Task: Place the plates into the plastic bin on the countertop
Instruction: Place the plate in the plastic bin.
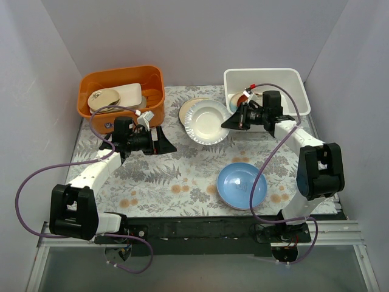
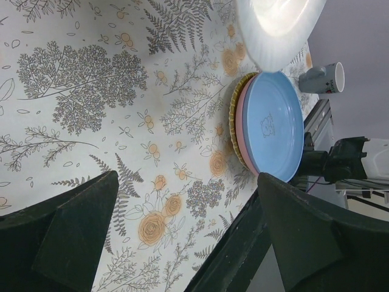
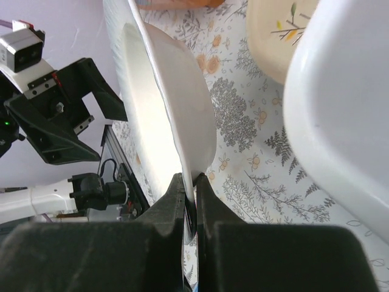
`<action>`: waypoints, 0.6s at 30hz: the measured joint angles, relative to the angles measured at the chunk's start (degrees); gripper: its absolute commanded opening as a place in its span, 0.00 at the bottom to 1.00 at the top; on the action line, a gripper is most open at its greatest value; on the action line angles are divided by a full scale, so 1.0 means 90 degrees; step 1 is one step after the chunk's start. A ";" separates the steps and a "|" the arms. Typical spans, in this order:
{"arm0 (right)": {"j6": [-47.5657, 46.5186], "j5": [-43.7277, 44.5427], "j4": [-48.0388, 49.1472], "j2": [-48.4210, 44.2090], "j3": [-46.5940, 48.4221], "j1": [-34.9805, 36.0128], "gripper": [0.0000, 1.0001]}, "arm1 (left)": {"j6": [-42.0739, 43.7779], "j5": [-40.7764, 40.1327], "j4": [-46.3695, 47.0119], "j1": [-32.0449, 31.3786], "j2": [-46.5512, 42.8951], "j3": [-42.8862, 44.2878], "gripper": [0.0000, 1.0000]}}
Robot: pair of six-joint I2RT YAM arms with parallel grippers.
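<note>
Right gripper (image 3: 189, 182) is pinched tight on the rim of the glossy cream, pale-blue-edged plate (image 1: 208, 121), holding it tilted just left of the smooth white plastic bin (image 1: 292, 79). Left gripper (image 2: 188, 237) gapes wide and empty over the fern-and-flower countertop (image 1: 170, 176), plain grey walls around.

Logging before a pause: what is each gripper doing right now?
Left gripper: open, empty.
Right gripper: shut on the rim of the white round plate.
</note>
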 measured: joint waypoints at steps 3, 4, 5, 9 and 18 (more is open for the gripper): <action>-0.0029 -0.0036 -0.0112 0.0000 0.0160 -0.0221 0.01 | 0.0002 -0.0002 0.0000 0.0000 0.0000 0.0000 0.98; -0.0034 -0.0056 -0.0138 0.0000 0.0211 -0.0301 0.01 | 0.0007 -0.0002 0.0000 0.0000 0.0000 -0.0002 0.98; -0.0034 -0.0068 -0.0165 0.0000 0.0265 -0.0389 0.01 | 0.0012 -0.0002 0.0000 0.0000 0.0000 0.0000 0.98; -0.0034 -0.0092 -0.0219 0.0000 0.0515 -0.0736 0.01 | 0.0015 -0.0005 0.0000 0.0000 0.0000 0.0000 0.98; 0.0136 -0.0151 -0.0253 0.0036 0.0947 -0.1348 0.01 | 0.0017 -0.0058 -0.0005 0.0000 0.0000 0.0000 0.98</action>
